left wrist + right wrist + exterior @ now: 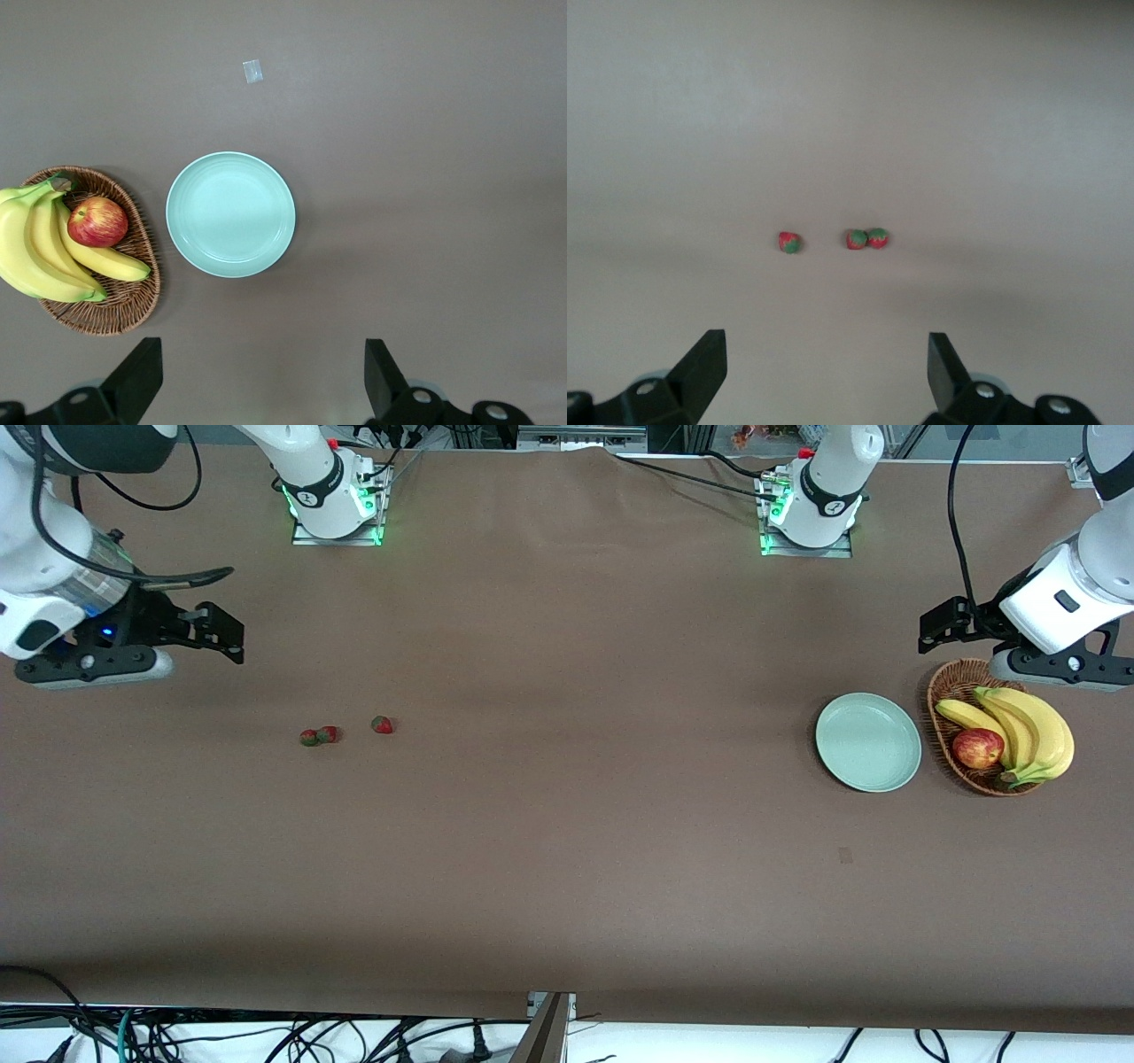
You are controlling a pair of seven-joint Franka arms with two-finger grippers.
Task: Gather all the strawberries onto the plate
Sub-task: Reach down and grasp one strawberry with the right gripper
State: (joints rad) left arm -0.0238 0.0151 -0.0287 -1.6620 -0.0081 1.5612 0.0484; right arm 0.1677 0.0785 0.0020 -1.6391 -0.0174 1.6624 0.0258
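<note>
Three tiny strawberries lie on the brown table toward the right arm's end: two touching (308, 737) (328, 733) and one apart (382, 724). They also show in the right wrist view (789, 242) (857, 239) (878, 237). The pale mint-green plate (868, 741) is empty, toward the left arm's end beside the basket; it also shows in the left wrist view (230, 213). My right gripper (232, 638) (826, 359) is open and empty, up in the air short of the strawberries. My left gripper (928, 631) (264, 363) is open and empty, in the air near the plate and basket.
A brown wicker basket (961, 682) (115, 314) beside the plate holds bananas (1028, 731) and a red-yellow apple (977, 747). A small patch (845, 856) marks the table nearer the front camera than the plate.
</note>
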